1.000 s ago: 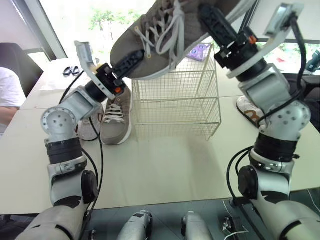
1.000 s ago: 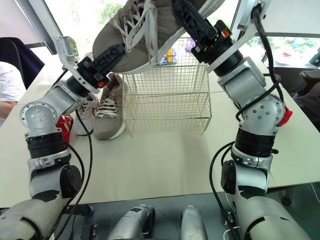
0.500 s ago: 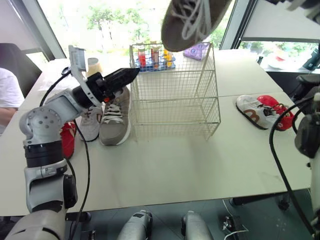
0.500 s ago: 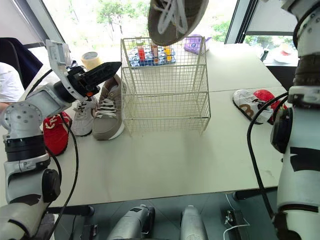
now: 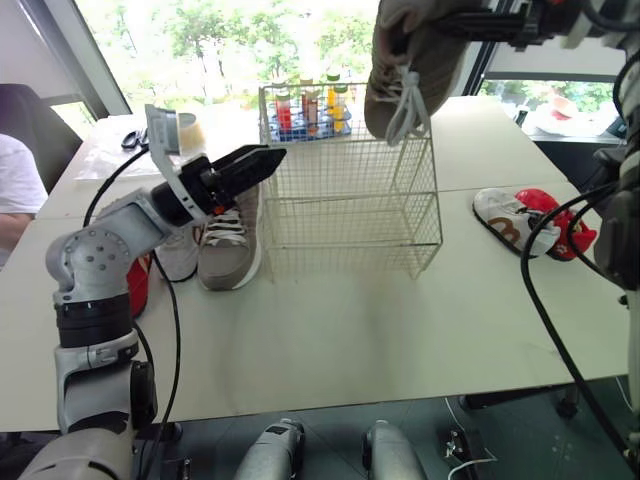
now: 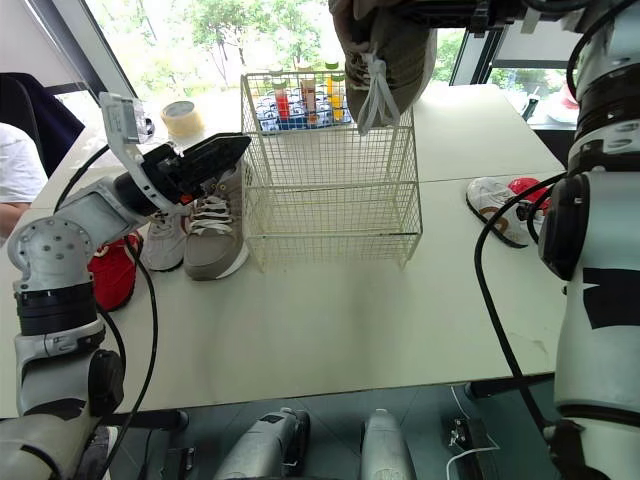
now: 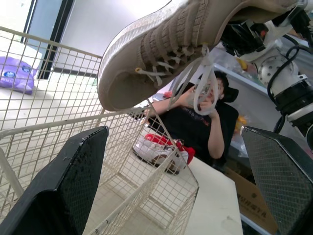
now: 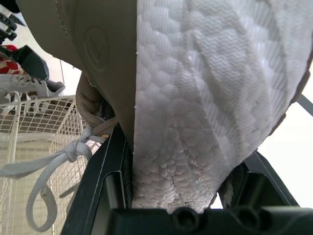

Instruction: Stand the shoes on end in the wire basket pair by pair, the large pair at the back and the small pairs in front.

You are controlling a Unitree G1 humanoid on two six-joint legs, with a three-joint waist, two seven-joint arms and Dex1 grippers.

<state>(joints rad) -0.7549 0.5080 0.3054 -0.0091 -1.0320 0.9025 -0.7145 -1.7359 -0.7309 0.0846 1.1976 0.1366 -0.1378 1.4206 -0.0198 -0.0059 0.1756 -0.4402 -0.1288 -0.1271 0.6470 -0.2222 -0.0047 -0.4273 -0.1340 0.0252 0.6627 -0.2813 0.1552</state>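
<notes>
Right gripper [image 5: 440,22], partly cut off at frame top, clamps grey shoe [image 5: 400,75] toe-down over basket's [image 5: 350,200] right side, heel out of view, laces dangling; left gripper [image 5: 268,160] spread wide, empty, beside basket.

Wire basket [image 5: 350,200]: thin metal wire, cream-coated. Above the basket, the grey shoe [image 5: 432,70] is matt woven cloth with soft laces; its white sole [image 8: 195,98] is rough, pebbled foam. Table [image 5: 350,330] under the basket smooth, matt
</notes>
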